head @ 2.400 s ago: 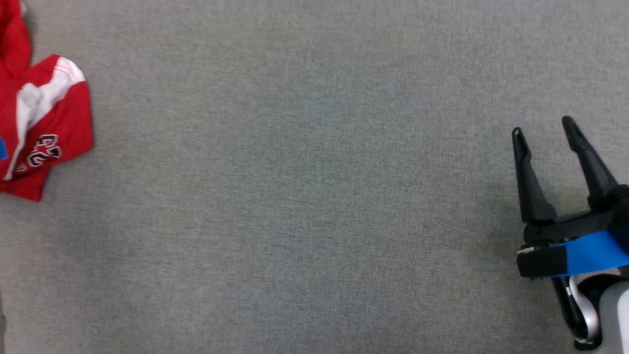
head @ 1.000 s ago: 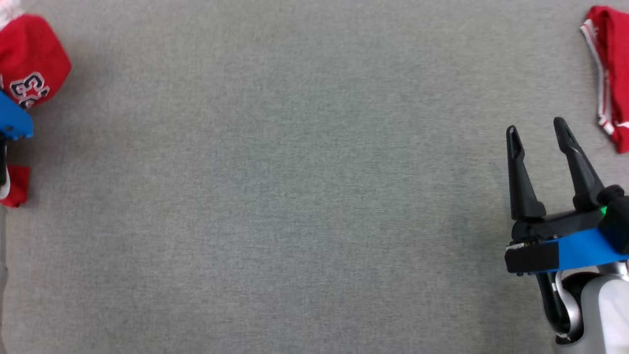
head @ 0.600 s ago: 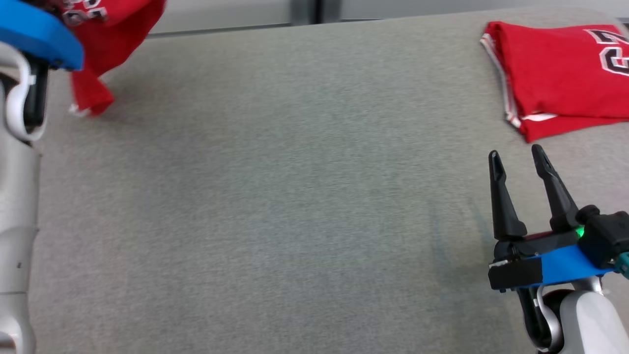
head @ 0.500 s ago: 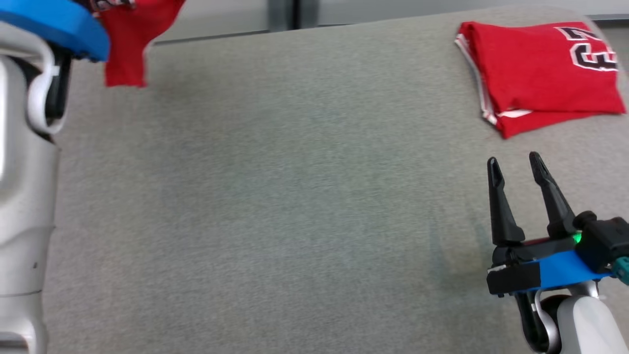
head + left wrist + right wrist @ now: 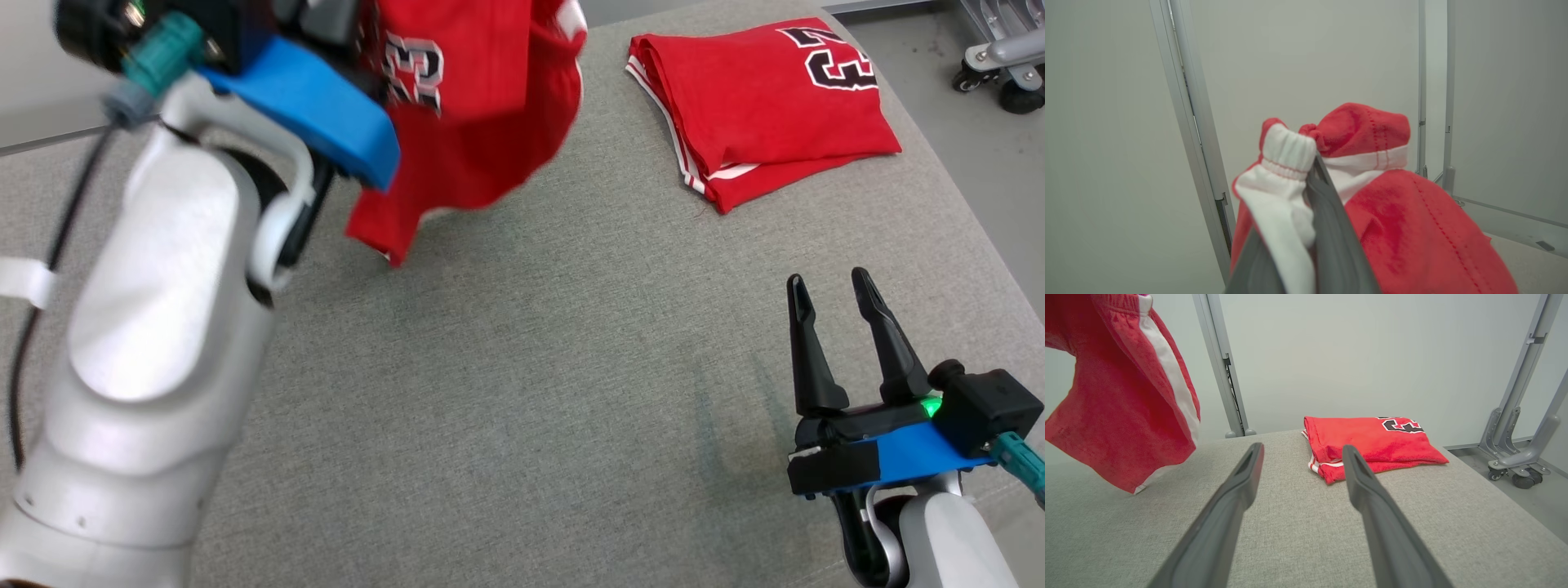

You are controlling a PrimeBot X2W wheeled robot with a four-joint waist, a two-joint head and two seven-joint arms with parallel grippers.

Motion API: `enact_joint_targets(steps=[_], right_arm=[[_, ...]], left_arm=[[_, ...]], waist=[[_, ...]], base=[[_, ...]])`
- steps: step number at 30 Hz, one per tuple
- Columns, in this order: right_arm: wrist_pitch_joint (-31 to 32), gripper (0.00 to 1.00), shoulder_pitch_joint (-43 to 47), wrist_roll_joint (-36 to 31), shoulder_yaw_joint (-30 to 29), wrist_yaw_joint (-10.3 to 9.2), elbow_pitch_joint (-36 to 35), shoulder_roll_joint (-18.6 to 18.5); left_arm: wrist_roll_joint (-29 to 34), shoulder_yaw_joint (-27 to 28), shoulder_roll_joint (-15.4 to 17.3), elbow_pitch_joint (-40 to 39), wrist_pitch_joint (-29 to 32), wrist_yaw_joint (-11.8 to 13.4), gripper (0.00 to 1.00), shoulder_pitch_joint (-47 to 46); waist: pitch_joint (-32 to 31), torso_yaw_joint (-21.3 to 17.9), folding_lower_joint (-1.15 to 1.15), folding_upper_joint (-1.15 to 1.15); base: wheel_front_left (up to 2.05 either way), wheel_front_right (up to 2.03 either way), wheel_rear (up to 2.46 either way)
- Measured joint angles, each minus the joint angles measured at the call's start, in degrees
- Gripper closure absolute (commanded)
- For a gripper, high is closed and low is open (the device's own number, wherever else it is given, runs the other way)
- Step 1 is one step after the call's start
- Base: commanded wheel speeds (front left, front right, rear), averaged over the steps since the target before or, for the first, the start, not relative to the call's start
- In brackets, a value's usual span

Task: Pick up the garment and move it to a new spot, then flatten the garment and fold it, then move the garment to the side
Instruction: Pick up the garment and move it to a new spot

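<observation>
Currently garment point(image 5: 482, 106) aloft, upper left of frame, appears clear of table point(image 5: 531, 392), prob. for transfer to new spot. Held by left gripper point(image 5: 1312, 165), clenched on ribbed band. Noted right gripper point(image 5: 829, 279) released, lower right, likely reserved for flattening. Noted second garment point(image 5: 759, 106) folded, upper right, well apart.

- garment point(image 5: 482, 106): red, white side stripe, white ribbed band, black "23" outlined white
- folded garment point(image 5: 767, 106): red, white trim, black-and-white "23"
- tabletop point(image 5: 531, 392): grey weave
- right gripper point(image 5: 829, 284): black, blue band
</observation>
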Motion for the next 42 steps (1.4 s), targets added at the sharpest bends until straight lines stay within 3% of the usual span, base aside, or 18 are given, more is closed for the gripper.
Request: enact_joint_targets(steps=[9,18,19,20,30,42], right_arm=[[-0.6,0.00,-0.1,0.3,0.2,0.00,1.4,0.0],[-0.6,0.00,-0.3,0.0,0.5,0.00,2.1,0.0],[-0.6,0.00,-0.3,-0.1,0.5,0.00,2.2,0.0],[-0.5,0.00,-0.3,-0.2,0.5,0.00,2.3,0.0],[0.3,0.00,0.9,-0.7,-0.3,0.00,2.5,0.0],[1.1,0.00,2.7,-0.8,-1.3,0.00,1.8,0.1]], left_arm=[[-1.9,-3.1,-2.2,3.7,-3.0,1.5,1.00,14.5],[-1.9,-9.2,-4.9,10.1,-5.6,1.1,1.00,25.4],[-1.8,-10.0,-5.2,10.7,-6.1,1.0,0.66,25.9],[-1.8,-10.3,-5.7,11.1,-6.5,1.0,0.00,26.3],[-0.8,-11.2,-8.1,9.2,-14.0,2.1,0.00,25.4],[-1.0,-2.4,-2.0,2.2,-16.7,8.2,0.00,30.5]], waist=[[-0.5,0.7,0.00,0.00],[-0.6,3.0,0.00,0.00],[-0.6,3.2,0.00,0.00],[-0.8,3.5,0.01,0.00],[-4.4,6.2,0.00,0.00],[-7.3,11.4,0.00,0.00]], base=[[0.00,0.00,0.00],[0.00,0.00,0.00],[0.00,0.00,0.00],[0.00,0.00,0.00],[0.00,0.00,0.00],[0.00,0.00,0.00]])
